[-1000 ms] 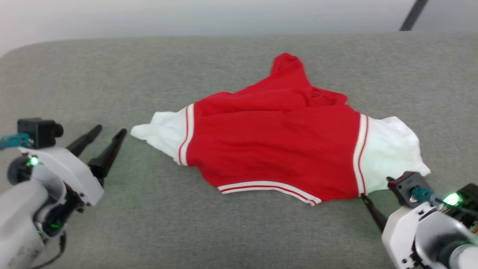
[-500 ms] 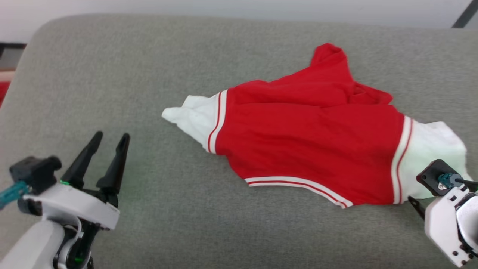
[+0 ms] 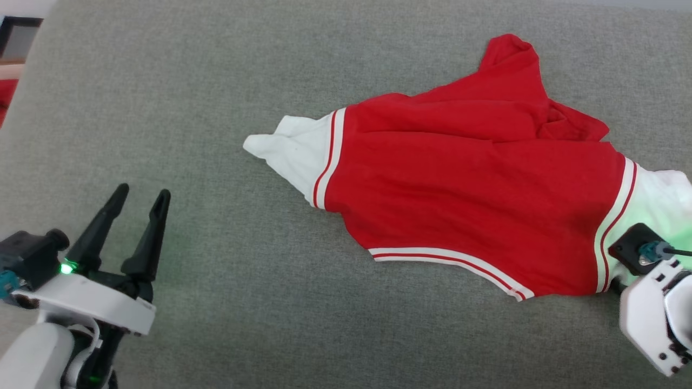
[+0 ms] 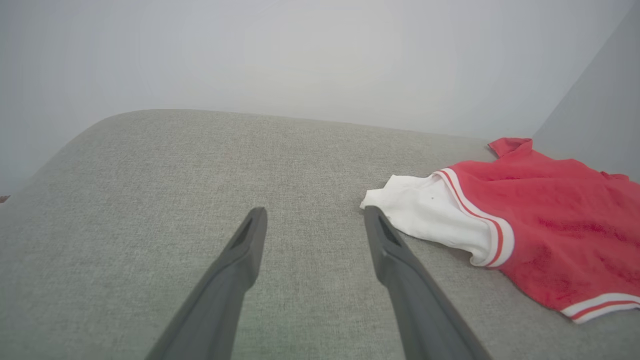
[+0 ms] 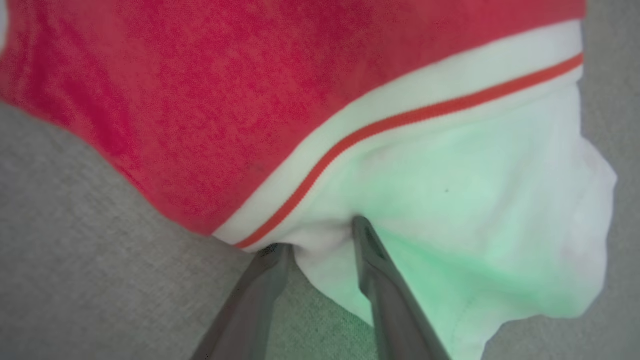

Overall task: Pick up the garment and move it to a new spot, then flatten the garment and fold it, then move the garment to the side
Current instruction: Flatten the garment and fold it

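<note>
garment (image 3: 476,178) sleeve cut by head view edge; one right gripper (image 5: 316,234) fingertip hidden under sleeve

One garment (image 3: 465,200), likely two claws (image 3: 142,190) (image 5: 315,234)

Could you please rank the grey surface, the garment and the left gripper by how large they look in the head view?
1. grey surface
2. garment
3. left gripper, which is nearer the camera, so it looks bigger than it would farther off.

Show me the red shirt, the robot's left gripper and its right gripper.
red shirt (image 3: 470,200): head view, middle of its red body.
left gripper (image 3: 144,190): head view, midway between its two dark fingertips.
right gripper (image 5: 316,235): right wrist view, midway between its fingertips.
</note>
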Available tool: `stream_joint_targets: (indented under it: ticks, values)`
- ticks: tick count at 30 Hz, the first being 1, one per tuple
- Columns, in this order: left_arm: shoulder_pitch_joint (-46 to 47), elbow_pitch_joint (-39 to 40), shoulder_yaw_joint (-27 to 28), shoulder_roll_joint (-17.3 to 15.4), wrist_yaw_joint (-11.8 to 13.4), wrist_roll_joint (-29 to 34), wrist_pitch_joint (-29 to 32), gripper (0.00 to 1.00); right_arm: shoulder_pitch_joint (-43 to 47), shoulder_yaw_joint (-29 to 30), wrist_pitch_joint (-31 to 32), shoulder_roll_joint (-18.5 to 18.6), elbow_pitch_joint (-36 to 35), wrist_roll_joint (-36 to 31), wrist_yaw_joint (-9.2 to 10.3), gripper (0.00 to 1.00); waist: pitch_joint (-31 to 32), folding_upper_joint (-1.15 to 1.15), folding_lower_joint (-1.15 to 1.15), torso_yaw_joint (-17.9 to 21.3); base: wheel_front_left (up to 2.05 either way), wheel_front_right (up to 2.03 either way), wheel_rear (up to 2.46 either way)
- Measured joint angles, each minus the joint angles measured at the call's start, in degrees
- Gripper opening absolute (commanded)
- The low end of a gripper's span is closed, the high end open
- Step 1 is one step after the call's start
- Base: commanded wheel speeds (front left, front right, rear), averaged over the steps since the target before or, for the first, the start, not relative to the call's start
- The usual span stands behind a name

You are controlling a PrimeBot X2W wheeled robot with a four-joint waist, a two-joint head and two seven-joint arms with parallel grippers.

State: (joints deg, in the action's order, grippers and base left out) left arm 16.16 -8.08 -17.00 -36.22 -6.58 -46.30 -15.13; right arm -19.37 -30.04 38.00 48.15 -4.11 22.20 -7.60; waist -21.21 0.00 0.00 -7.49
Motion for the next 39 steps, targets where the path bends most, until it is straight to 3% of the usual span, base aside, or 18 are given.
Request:
stream_joint_targets:
  ticks: [5,9,14,19,24,27,31,39]
  values:
    - [0.96,0.29,-2.11,-3.35,-0.51,2.37,0.24,1.0,-0.81,-0.4,-0.54,-1.77,0.83,-0.55,0.05,0.0,-0.41,0.0,0.0,0.81,0.0,0.0,0.0]
    - [5.65,1.92,-7.42,-9.13,-0.77,5.03,2.93,1.0,-1.53,-0.82,-0.52,-2.43,1.01,-0.59,0.05,0.0,-0.56,0.0,0.0,1.47,0.0,0.0,0.0]
    - [15.57,7.11,-22.51,-19.65,-0.9,7.12,9.12,1.0,-2.98,-1.67,0.35,-2.86,0.71,-0.6,0.05,0.0,-1.32,0.0,0.0,2.24,0.0,0.0,0.0]
    - [29.24,10.35,-40.03,-24.85,-0.91,5.66,14.99,1.0,-4.83,-2.47,1.13,-3.54,0.24,-0.88,0.07,0.0,-2.46,0.0,0.0,3.17,0.0,0.0,0.0]
    - [42.07,8.83,-54.83,-24.84,-0.97,4.91,17.44,1.0,-6.5,-3.55,1.45,-4.53,0.0,-1.05,0.07,0.0,-3.59,0.0,0.0,4.33,0.0,0.0,0.0]
    - [46.37,7.08,-56.14,-23.47,-0.97,5.02,17.97,1.0,-7.42,-4.04,1.6,-4.95,-0.1,-1.11,0.07,0.0,-4.24,0.0,0.0,4.93,0.0,0.0,0.0]
    - [45.2,7.78,-56.49,-21.0,-0.98,7.15,21.3,1.0,-8.73,-4.86,1.62,-5.71,-0.16,-1.31,0.07,0.0,-5.08,0.0,0.0,5.92,0.0,0.0,0.0]
    - [45.11,6.62,-56.47,-19.83,-0.98,10.58,23.16,1.0,-10.44,-5.79,1.3,-7.25,0.03,-1.54,0.07,0.0,-6.48,0.0,0.0,7.89,0.0,0.0,0.0]
